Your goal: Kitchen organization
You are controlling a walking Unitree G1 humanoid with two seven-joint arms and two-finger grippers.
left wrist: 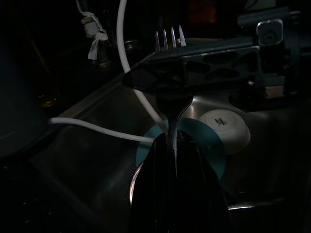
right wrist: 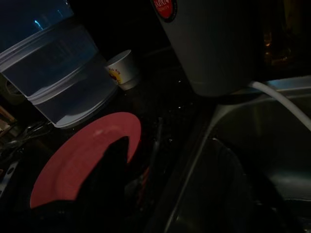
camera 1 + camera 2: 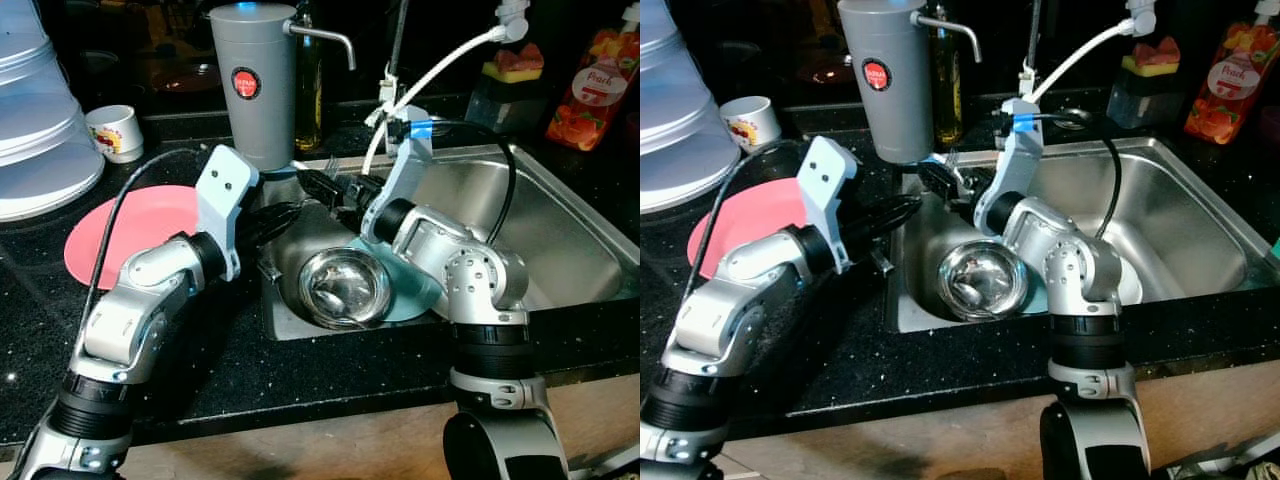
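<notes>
Left hand (image 1: pixel 171 145) closed on fork (image 1: pixel 170 73), tines up, over sink (image 3: pixel 570 230) left edge. Right hand (image 3: pixel 318 186) at fork; finger state cannot be told. Steel bowl (image 3: pixel 345 287) below on teal plate (image 1: pixel 214 145), white dish (image 1: pixel 224 127) beside. Pink plate (image 3: pixel 120 235) on black table (image 3: pixel 300 385); grey dispenser (image 3: pixel 253 85) behind.

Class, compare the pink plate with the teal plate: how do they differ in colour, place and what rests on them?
The pink plate lies on the black counter; the teal plate lies in the sink. The pink plate carries nothing visible; the teal plate has a steel bowl on it. Both are round and lie flat.
</notes>
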